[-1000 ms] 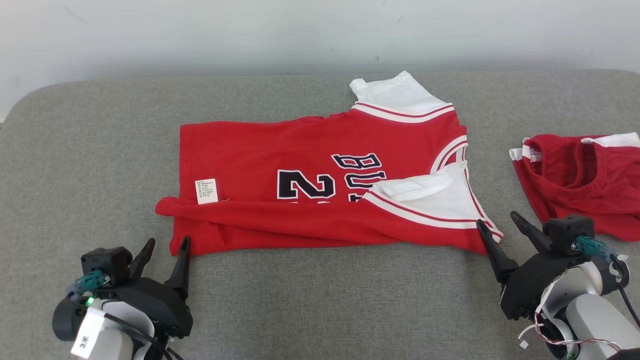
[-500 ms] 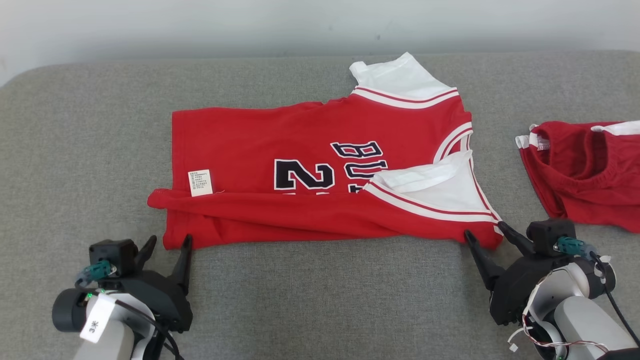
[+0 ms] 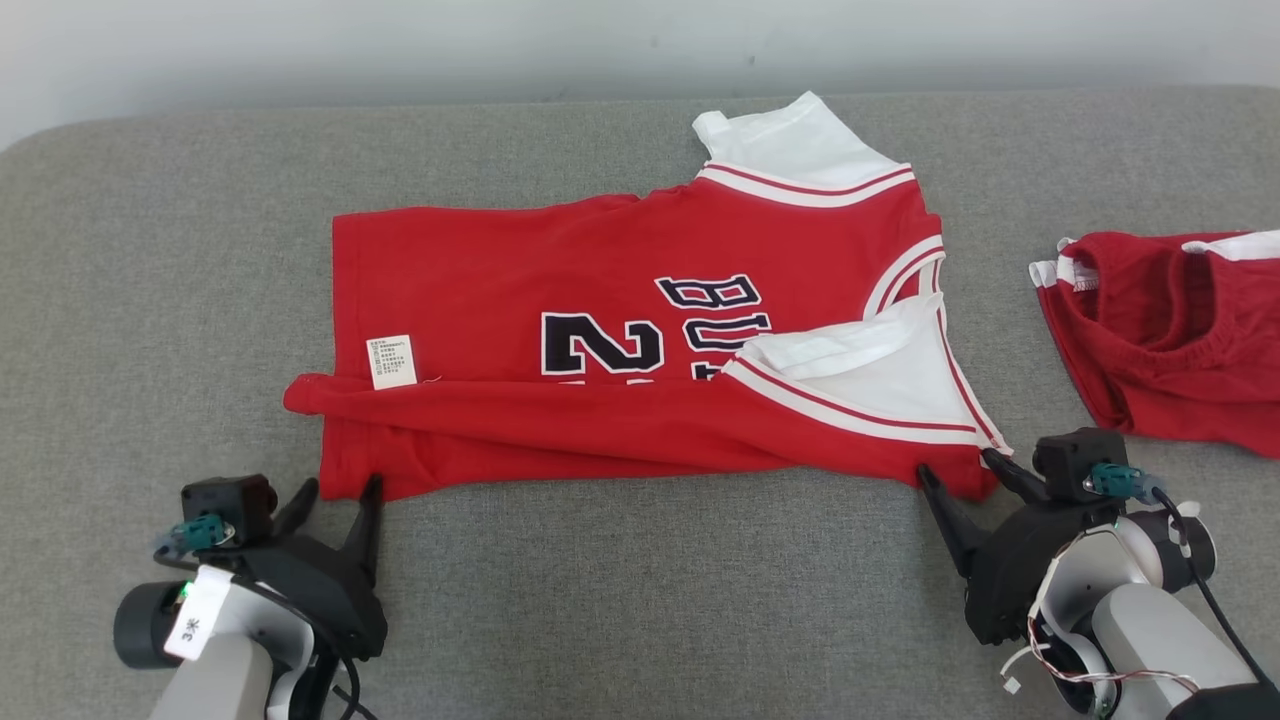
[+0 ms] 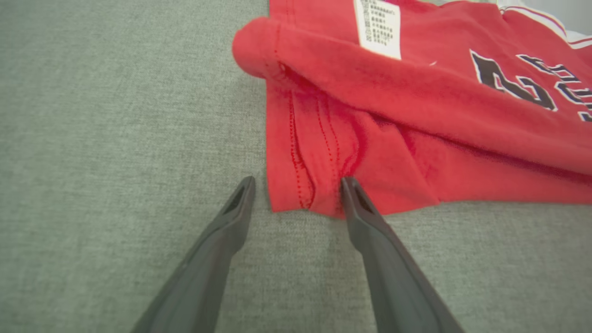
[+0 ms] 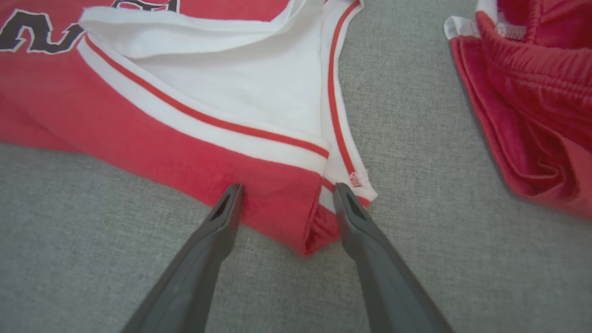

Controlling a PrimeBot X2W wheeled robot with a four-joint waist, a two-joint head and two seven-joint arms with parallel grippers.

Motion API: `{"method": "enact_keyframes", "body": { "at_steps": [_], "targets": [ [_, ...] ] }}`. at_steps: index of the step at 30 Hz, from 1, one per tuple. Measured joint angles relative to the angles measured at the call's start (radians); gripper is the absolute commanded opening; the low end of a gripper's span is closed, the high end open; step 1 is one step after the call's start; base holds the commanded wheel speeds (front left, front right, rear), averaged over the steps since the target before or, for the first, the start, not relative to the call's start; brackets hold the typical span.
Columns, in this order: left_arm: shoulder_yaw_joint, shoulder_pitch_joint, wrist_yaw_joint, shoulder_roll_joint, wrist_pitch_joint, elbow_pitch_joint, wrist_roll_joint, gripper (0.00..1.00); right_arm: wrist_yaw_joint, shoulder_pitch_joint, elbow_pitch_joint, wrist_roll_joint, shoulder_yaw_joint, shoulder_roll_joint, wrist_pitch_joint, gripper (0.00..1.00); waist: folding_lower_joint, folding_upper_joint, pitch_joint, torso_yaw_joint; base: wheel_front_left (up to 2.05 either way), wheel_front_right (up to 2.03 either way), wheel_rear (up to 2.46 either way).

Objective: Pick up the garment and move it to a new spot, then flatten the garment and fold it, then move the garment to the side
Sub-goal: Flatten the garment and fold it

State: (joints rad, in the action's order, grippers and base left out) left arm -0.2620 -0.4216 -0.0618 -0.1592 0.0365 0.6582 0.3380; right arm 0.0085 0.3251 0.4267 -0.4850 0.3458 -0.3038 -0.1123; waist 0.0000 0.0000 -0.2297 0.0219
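Left gripper (image 3: 340, 484): fingers spread, lower left of head view, straddling the hem corner of the red, white-trimmed basketball jersey (image 3: 560, 290).
Right gripper (image 3: 956, 464): fingers spread, lower right, astride its shoulder corner.
Jersey: centre, on grey fabric surface (image 3: 640, 600).

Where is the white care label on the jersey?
In the head view the care label lies on the jersey, at its left end, just above the folded-over near edge, beyond the left gripper.
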Motion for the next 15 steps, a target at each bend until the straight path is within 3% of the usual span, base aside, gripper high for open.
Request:
{"method": "enact_keyframes", "body": {
  "at_steps": [1,15],
  "targets": [
    [-0.001,0.0,0.0,0.002,0.003,0.007,0.003,0.0,0.0,0.005,0.003,0.0,0.002,0.001,-0.002,0.0,0.0,0.0,0.0,0.0,0.0,0.0,0.0],
    [-0.009,-0.02,-0.019,0.02,-0.001,0.067,0.012,0.0,0.019,-0.007,0.023,-0.062,-0.045,0.01,0.022,0.0,0.0001,0.0,0.042,0.017,0.0,0.0,0.0]
  ]
}}
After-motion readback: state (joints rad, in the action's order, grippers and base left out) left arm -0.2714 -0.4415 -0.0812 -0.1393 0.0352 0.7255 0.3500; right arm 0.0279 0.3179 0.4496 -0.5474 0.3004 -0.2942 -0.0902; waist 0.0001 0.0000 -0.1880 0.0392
